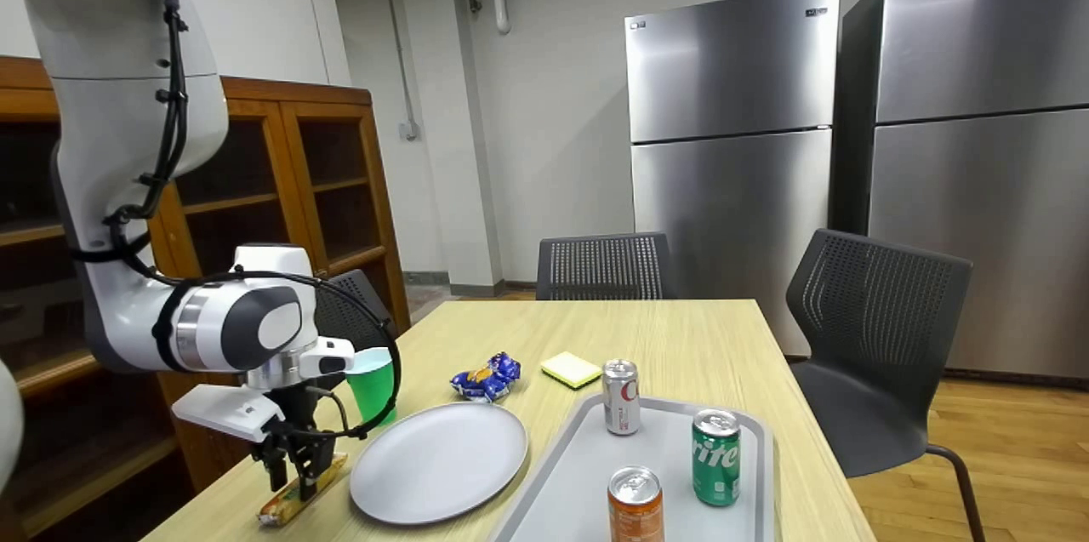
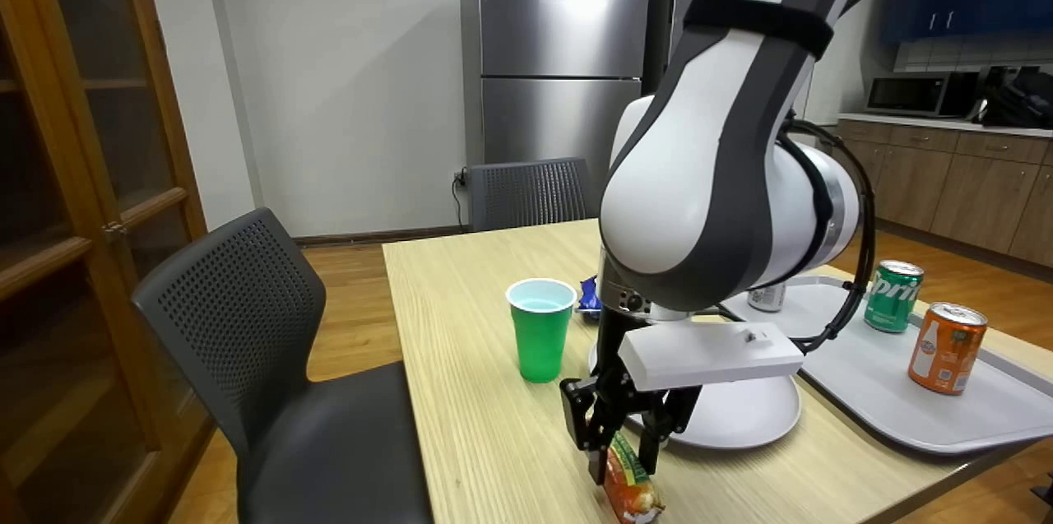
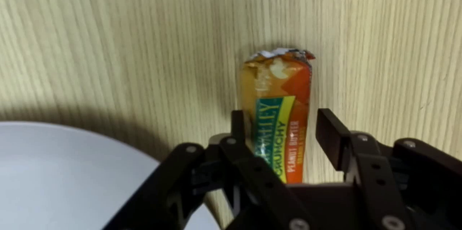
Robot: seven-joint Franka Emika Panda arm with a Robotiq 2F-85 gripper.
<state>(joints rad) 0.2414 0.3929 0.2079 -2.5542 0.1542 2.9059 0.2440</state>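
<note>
A granola bar in an orange, green and yellow wrapper [image 3: 278, 78] lies flat on the table. It shows in both exterior views too, as a wrapped bar [image 1: 285, 511] and below the jaws as a bright wrapper [image 2: 632, 493]. My gripper [image 3: 279, 129] points down over it with its jaws apart, one finger on either side. The left finger [image 3: 237, 125] is close against the bar's edge; whether it touches I cannot tell. Bare table shows between the bar and the right finger [image 3: 330, 136]. The bar's near end is hidden behind the gripper. A grey plate [image 1: 438, 461] sits right beside.
A green cup [image 2: 541, 335] stands behind the gripper. Farther along are a blue packet [image 1: 487, 378] and a yellow sponge [image 1: 571, 369]. A grey tray [image 1: 587, 474] carries a silver can [image 1: 621, 397], a Sprite can [image 1: 715, 457] and an orange can [image 1: 635, 512]. Chairs surround the table.
</note>
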